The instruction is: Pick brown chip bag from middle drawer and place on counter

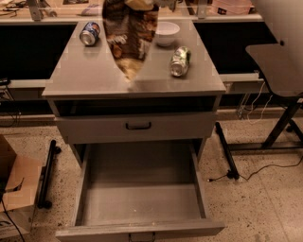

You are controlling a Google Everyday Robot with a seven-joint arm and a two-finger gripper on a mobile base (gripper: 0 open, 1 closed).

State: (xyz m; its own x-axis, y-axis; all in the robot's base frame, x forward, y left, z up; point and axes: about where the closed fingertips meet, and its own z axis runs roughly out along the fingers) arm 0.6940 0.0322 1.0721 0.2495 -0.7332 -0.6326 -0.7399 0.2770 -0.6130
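Note:
The brown chip bag (pixel 129 38) hangs upright over the counter (pixel 85 75), its lower tip just above the surface near the middle. My gripper (pixel 147 4) is at the very top edge of the view, shut on the bag's top end and mostly cut off. The middle drawer (pixel 142 203) is pulled wide open below, and its grey floor is bare. Its small dark handle (pixel 142 236) shows at the bottom edge.
A blue can (pixel 89 33) lies at the counter's back left, a green can (pixel 180 61) lies to the right, and a white bowl (pixel 166 33) is just right of the bag. The upper drawer (pixel 138 125) is closed. A cardboard box (pixel 14 189) stands on the floor at left, a side table (pixel 277 66) at right.

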